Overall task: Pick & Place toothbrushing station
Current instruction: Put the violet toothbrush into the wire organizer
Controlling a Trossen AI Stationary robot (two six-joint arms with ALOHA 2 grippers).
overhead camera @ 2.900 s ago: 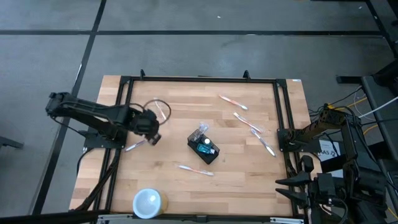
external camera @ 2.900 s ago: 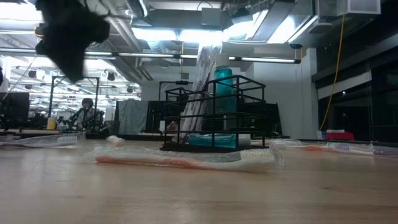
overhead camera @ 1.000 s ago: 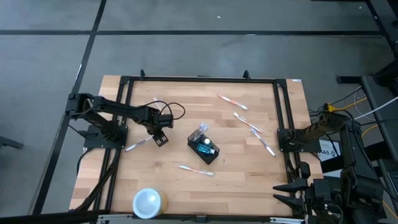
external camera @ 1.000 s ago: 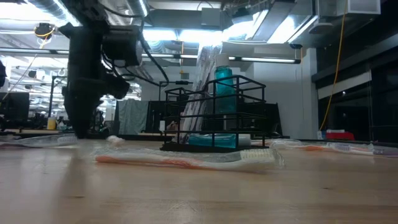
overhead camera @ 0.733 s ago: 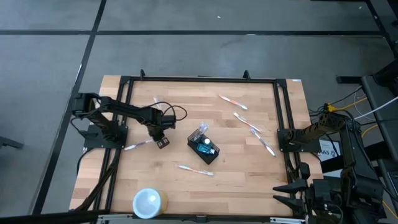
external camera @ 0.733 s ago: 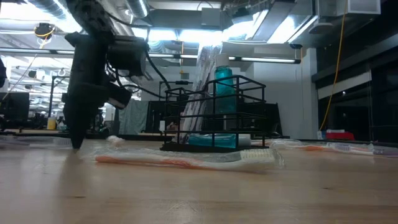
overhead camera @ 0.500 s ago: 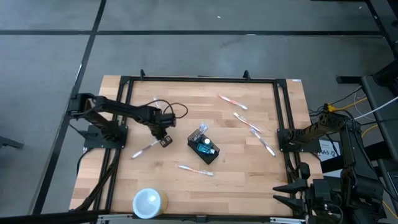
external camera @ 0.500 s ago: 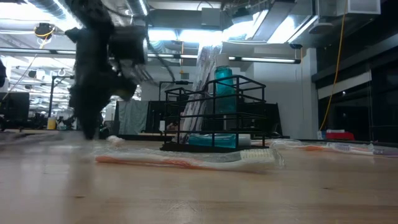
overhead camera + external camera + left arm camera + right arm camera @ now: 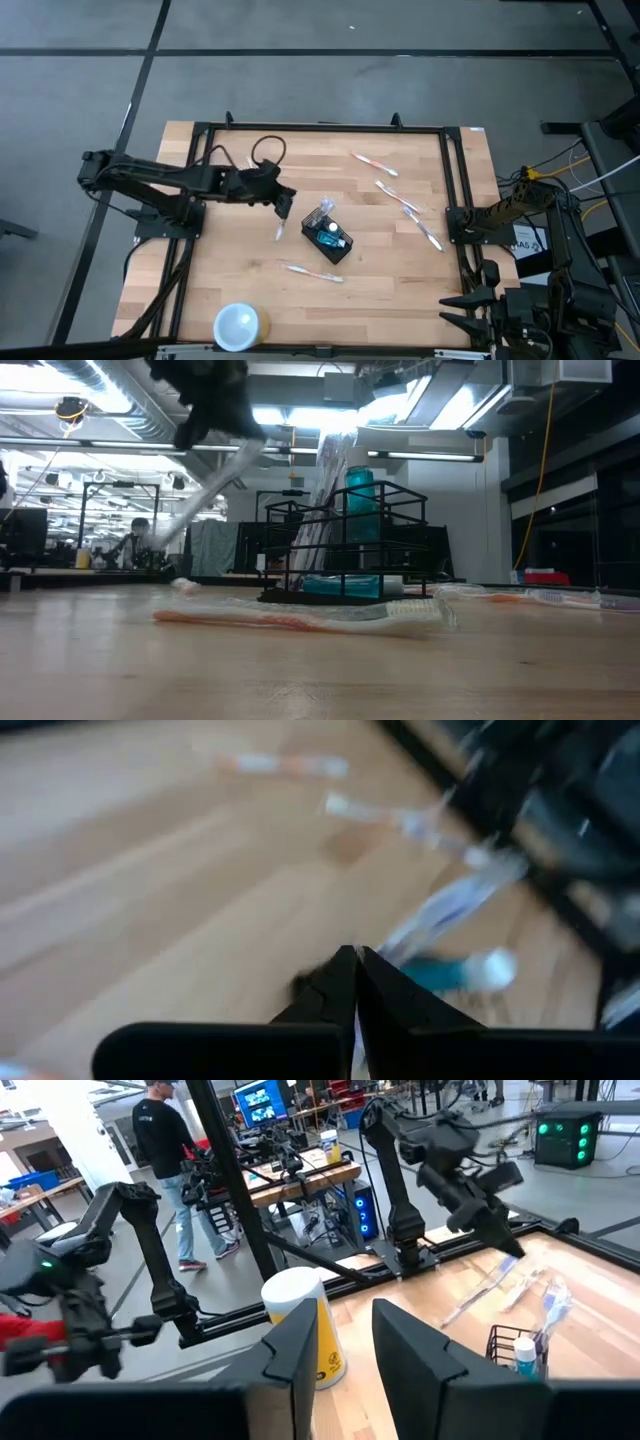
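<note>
The toothbrushing station [image 9: 328, 233], a black wire caddy with a teal tube and a wrapped brush standing in it, sits mid-table; the low view shows it as caddy [image 9: 345, 540]. Just left of it my left gripper [image 9: 285, 206] is up in the air, shut on a wrapped toothbrush [image 9: 279, 230]. In the low view that toothbrush [image 9: 200, 500] slants down from the gripper [image 9: 240, 432]. My right gripper [image 9: 340, 1360] waits open at the table's right edge. My left gripper pinches the wrapped toothbrush by its upper end [image 9: 244, 454] between its two shut fingers. The toothbrush is lifted clear of the table and hangs slanting below the fingers, its free end [image 9: 160, 540] toward the table's near edge. The wrist view is too blurred to show the contact.
Several wrapped toothbrushes lie on the table: one near the caddy's front [image 9: 313, 272], others at the far right [image 9: 375, 164], [image 9: 398, 196], [image 9: 430, 232]. A white cup [image 9: 238, 325] stands at the near left edge. People show in the room beyond.
My left gripper has shut on the toothbrush that lay at the table's left. It has then risen and gone right toward the caddy. The toothbrush has left the table and now hangs slanting from the fingers.
</note>
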